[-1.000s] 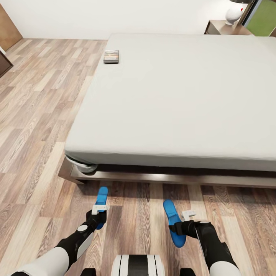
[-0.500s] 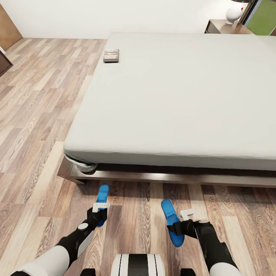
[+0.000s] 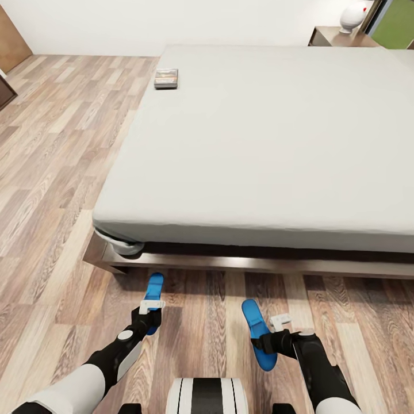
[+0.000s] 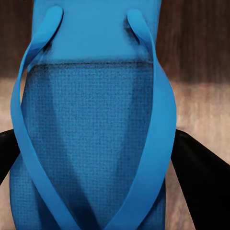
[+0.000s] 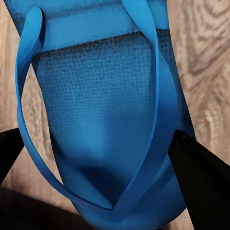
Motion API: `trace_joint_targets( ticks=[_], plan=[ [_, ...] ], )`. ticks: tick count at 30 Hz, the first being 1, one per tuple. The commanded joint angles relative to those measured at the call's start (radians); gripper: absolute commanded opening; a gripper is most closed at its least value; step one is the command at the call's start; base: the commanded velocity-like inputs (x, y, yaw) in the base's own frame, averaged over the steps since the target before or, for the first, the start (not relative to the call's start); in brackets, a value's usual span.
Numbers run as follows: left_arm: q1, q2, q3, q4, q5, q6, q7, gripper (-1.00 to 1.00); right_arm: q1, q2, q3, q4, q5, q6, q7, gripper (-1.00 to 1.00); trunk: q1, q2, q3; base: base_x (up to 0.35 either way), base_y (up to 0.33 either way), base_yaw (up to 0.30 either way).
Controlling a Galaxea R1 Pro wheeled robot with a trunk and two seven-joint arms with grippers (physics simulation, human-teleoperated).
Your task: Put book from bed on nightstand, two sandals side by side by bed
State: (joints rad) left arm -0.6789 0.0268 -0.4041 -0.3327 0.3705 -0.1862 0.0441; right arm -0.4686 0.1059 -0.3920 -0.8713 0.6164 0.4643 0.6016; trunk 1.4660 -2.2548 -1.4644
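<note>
Sandals (image 3: pixel 153 293) nearer bed (image 3: pixel 259 144), fingers (image 4: pixel 196 177) clamped.

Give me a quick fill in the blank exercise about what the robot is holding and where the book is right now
1. Each gripper, left and right, is shut on a blue ____.
2. The book lies on the ____.
3. The lamp stands on the ____.
4. Under both grippers, the floor is made of ____.

Missing words: sandal; bed; nightstand; wood
</note>
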Motion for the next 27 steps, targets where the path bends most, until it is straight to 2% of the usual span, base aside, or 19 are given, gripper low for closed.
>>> trace_joint_targets(
  ticks=[1,4,12,19,24,27],
  plan=[
    [-0.001,0.001,-0.008,0.0,0.007,-0.003,0.005,-1.0,0.0,0.001,-0.005,-0.002,0.009,0.002,0.01,-1.0,0.0,0.0,-0.001,0.0,0.0,0.0],
    [-0.001,0.001,-0.009,-0.001,0.007,-0.004,0.005,-1.0,0.0,0.001,-0.005,-0.002,0.008,0.002,0.01,-1.0,0.0,0.0,-0.001,0.0,0.0,0.0],
    [-0.001,0.001,-0.009,-0.002,0.007,-0.004,0.005,-1.0,0.001,0.001,-0.005,-0.003,0.008,0.002,0.01,-1.0,0.031,-0.056,-0.026,0.0,0.0,0.0],
    [-0.002,0.001,-0.009,-0.002,0.007,-0.005,0.005,-1.0,0.001,0.004,-0.004,-0.002,0.008,0.002,0.01,-1.0,0.031,-0.056,-0.026,0.0,0.0,0.0],
    [-0.002,0.001,-0.009,-0.003,0.007,-0.006,0.005,-1.0,0.001,0.005,-0.004,-0.002,0.008,0.002,0.01,-1.0,0.05,-0.091,-0.041,0.0,0.0,0.0],
    [-0.003,0.001,-0.009,-0.023,0.007,-0.005,0.004,-1.0,0.001,0.005,-0.004,-0.002,0.008,0.002,0.01,-1.0,0.05,-0.091,-0.041,0.0,0.0,0.0]
  ],
)
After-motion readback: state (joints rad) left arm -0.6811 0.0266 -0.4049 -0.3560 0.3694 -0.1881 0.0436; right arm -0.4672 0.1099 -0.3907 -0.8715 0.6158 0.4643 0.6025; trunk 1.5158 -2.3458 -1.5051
